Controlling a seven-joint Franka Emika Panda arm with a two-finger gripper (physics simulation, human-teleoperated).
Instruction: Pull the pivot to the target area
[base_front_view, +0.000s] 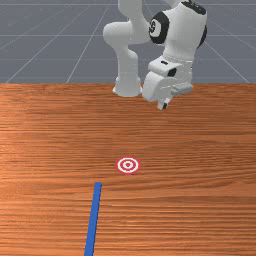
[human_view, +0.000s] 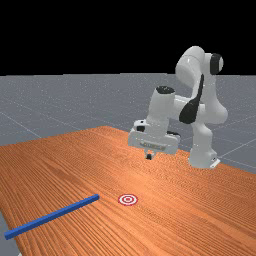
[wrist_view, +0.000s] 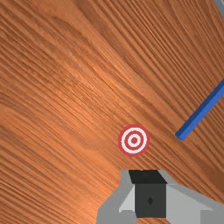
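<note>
The gripper (human_view: 149, 156) is closed, its 2 fingers (wrist_view: 150, 192) together with nothing between them, and it hangs in the air above the tabletop (base_front_view: 200, 150). Probably it is kept high so that it can travel over the pivot (human_view: 52, 216) without hitting it, and narrow so that it can later hook or press the bar.

This blue pivot lies flat, 1 end at the tabletop's edge on the far view's left, the other pointing inward. The target area (base_front_view: 128, 165), a disc of red and white rings, is near this inner end but apart from it, closer to the back edge, where the arm's base (base_front_view: 127, 85) stands. Therefore the pull should go toward the base and slightly sideways.

The wood has long dark grain; beyond is a grey floor (human_view: 50, 100) with thin lines.
</note>
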